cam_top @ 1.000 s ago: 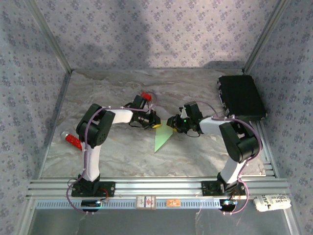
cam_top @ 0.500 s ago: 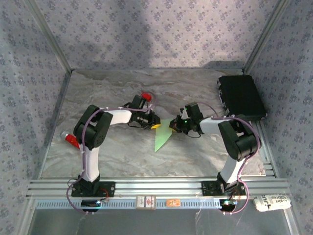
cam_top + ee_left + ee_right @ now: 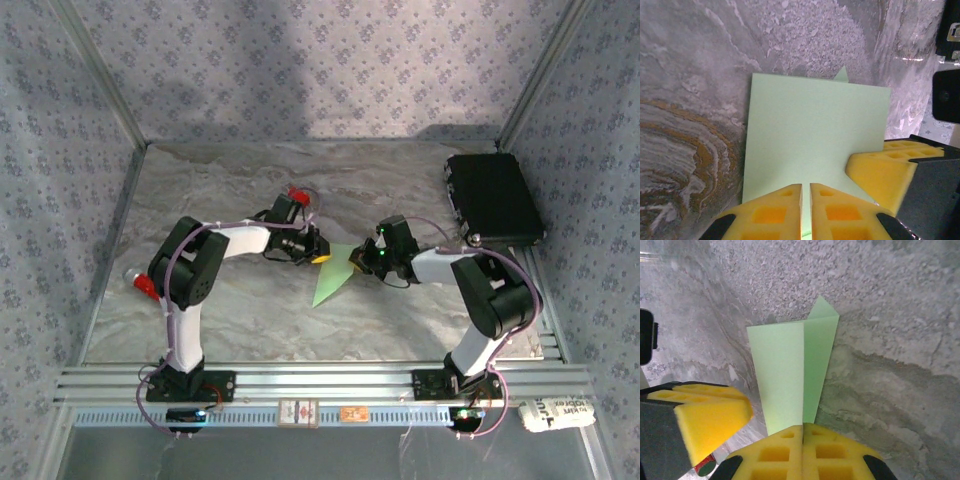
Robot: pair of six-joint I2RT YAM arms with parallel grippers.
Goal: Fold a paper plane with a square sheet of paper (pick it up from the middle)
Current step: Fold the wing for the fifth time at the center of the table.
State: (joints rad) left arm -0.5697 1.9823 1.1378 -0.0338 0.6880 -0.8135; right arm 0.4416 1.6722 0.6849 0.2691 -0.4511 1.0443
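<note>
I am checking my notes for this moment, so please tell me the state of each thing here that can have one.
square sheet of paper: folded, with a visible crease, pinched by the right gripper only.
left gripper: slightly open at the paper's edge.
right gripper: shut on the paper's edge.
black case: closed, lying flat.

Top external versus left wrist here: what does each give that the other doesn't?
Top external: the black case at far right and a red item at the left edge. Left wrist: the left fingers slightly apart at the near edge of the folded green paper, a small corner tip peeking past its far edge. Shared: that paper, with left gripper and right gripper at it.
</note>
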